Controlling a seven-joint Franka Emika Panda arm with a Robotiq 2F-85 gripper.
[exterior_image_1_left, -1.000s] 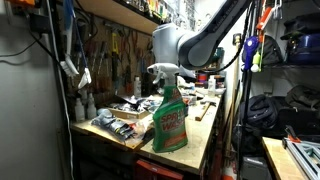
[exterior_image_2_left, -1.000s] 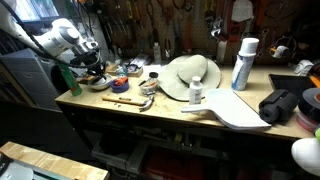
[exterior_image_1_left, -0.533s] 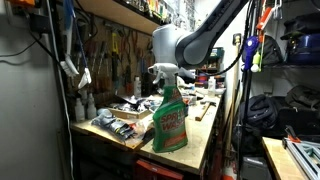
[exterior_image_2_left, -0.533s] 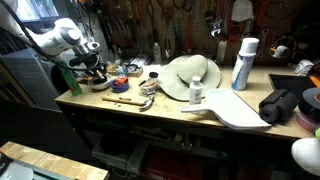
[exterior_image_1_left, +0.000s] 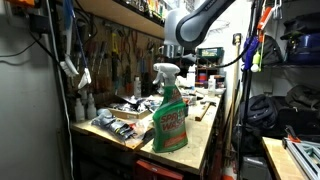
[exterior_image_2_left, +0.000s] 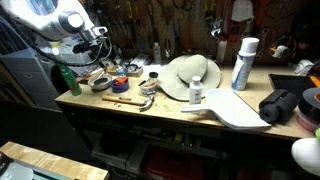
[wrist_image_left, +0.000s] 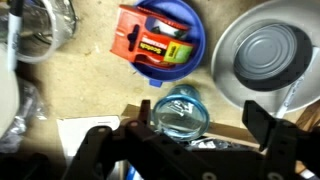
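Observation:
My gripper hangs open above the workbench, its two black fingers spread wide. Straight below, between them and apart from both, a clear blue-tinted glass stands on the bench with its mouth up. In both exterior views the gripper is raised well above the clutter at the bench's end, holding nothing. A green spray bottle stands upright near that end. A red tape dispenser lies in a blue bowl just beyond the glass.
A round metal dish sits beside the blue bowl. Further along the bench lie a straw hat, a small white bottle, a tall white can, a white dustpan and a black bag. Tools hang on the back wall.
The gripper has opened from shut and lifted at a slant from low over the bench. The spray bottle has not moved.

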